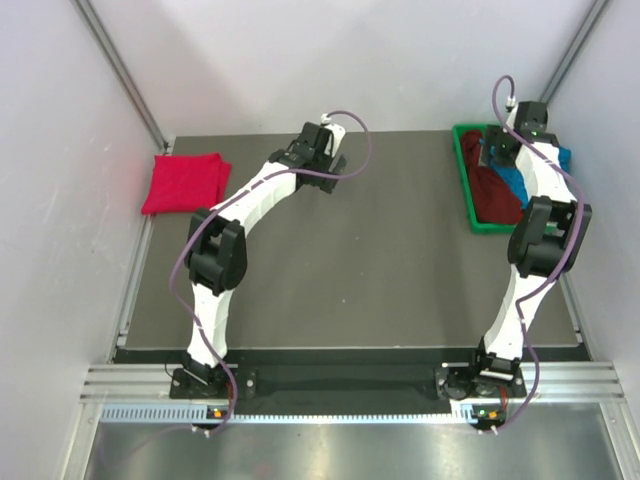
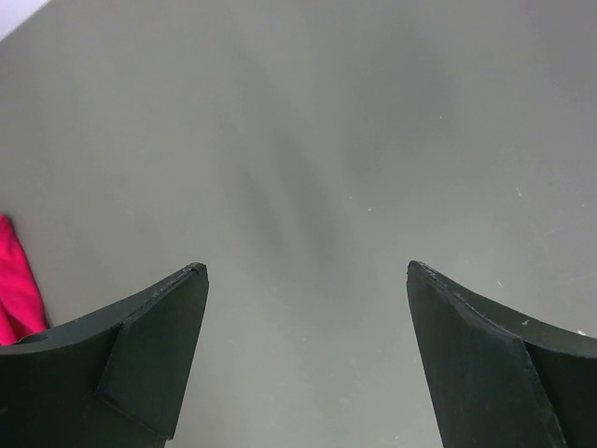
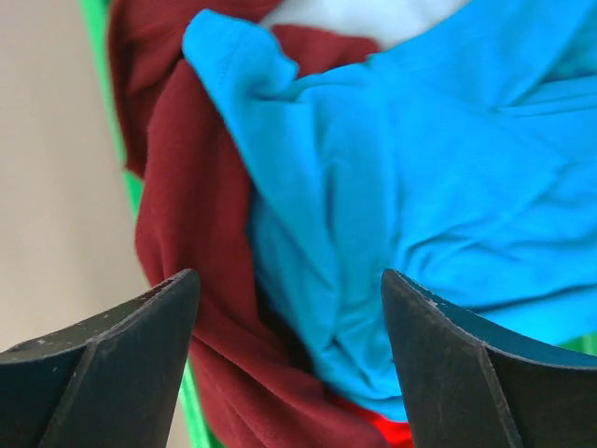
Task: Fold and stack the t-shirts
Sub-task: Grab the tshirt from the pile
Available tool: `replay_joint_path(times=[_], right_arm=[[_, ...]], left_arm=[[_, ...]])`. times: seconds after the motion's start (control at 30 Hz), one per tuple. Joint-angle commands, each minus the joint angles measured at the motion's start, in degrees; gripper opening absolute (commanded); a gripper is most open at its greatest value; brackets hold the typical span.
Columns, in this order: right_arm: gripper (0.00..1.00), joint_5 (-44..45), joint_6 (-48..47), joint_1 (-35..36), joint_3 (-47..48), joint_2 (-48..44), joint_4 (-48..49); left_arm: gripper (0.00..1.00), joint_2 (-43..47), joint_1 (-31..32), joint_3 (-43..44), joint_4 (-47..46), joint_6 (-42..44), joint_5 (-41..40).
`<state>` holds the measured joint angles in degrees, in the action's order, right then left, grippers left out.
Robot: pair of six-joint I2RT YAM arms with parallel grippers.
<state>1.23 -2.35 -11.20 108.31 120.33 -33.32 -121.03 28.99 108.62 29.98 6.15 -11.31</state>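
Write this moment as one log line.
left end effector open over table; right end effector open above teal shirt; red shirt folded

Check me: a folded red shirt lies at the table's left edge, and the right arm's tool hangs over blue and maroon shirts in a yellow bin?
The bin is green, not yellow; the top view shows it. The rest holds: red shirt folded at the left edge, right tool over the blue shirt and maroon shirt.
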Motion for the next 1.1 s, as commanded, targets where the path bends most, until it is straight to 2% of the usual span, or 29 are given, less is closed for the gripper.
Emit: replay_joint_path(times=[0.0, 0.1, 0.2, 0.3, 0.37, 0.4, 0.47, 0.5, 0.6, 0.63, 0.73, 0.77, 0.8, 0.83, 0.9, 1.07], right_arm=[[0.78, -5.4, 0.5, 0.7, 0.2, -0.3, -1.4], [0.74, -6.4, 0.4, 0.7, 0.1, 0.3, -1.8], [0.65, -7.5, 0.3, 0.7, -0.8, 0.1, -1.9], [0.61, -10.2, -0.2, 0.7, -1.3, -0.7, -2.0], [0.45, -11.5, -0.7, 0.8, -1.3, -0.9, -2.4], [0.34, -11.9, -1.2, 0.9, -1.0, -1.0, -2.6], [0.27, -12.7, -1.1, 0.9, -1.1, -1.3, -2.7], [0.19, -13.3, -1.2, 1.1, -1.2, -1.7, -2.6], [0.05, -13.3, -1.4, 1.6, -1.3, -3.3, -2.6], [0.04, -13.0, -1.3, 1.7, -1.3, -4.3, -2.5], [0.05, -12.0, -1.2, 1.8, -1.1, -6.5, -2.5], [0.09, -11.3, -1.0, 1.8, -0.8, -6.9, -2.5], [0.31, -10.4, -0.6, 1.8, -0.6, -7.2, -2.5], [0.44, -8.9, -0.3, 1.7, -0.6, -7.8, -2.6], [0.50, -8.8, -0.3, 1.7, -0.6, -8.4, -2.9], [0.51, -10.9, 0.3, 1.9, -2.8, -10.1, -3.3]], left_arm=[[0.92, -1.0, 0.4, 2.0, -2.0, -0.1, -0.5], [0.92, -0.9, 0.4, 2.3, -2.0, -0.1, -0.4], [0.92, -0.3, 0.4, 1.9, -1.9, -0.1, -0.3], [0.92, 0.1, 0.4, 0.9, -2.3, -0.4, -0.6], [0.92, 0.2, 0.4, 0.3, -2.4, -0.4, -0.8], [0.92, 0.2, 0.4, 0.2, -2.3, -0.4, -1.1], [0.92, 0.1, 0.4, 0.2, -2.6, -0.2, -1.3], [0.92, 0.2, 0.4, 0.2, -2.6, -0.1, -1.3], [0.92, -0.2, 0.4, 0.5, -2.8, 0.1, -1.4], [0.92, -0.3, 0.4, 0.7, -2.8, -0.1, -1.3], [0.92, -1.3, 0.4, 1.6, -2.7, -0.4, -1.0], [0.91, -1.6, 0.4, 1.9, -2.6, -0.4, -0.8], [0.91, -1.7, 0.4, 2.6, -2.6, -0.6, -0.6], [0.91, -2.1, 0.4, 2.9, -2.6, -0.7, -0.4], [0.91, -2.5, 0.4, 3.6, -2.6, -0.7, -0.4], [0.91, -2.8, 0.4, 3.9, -2.5, -0.9, -0.2]])
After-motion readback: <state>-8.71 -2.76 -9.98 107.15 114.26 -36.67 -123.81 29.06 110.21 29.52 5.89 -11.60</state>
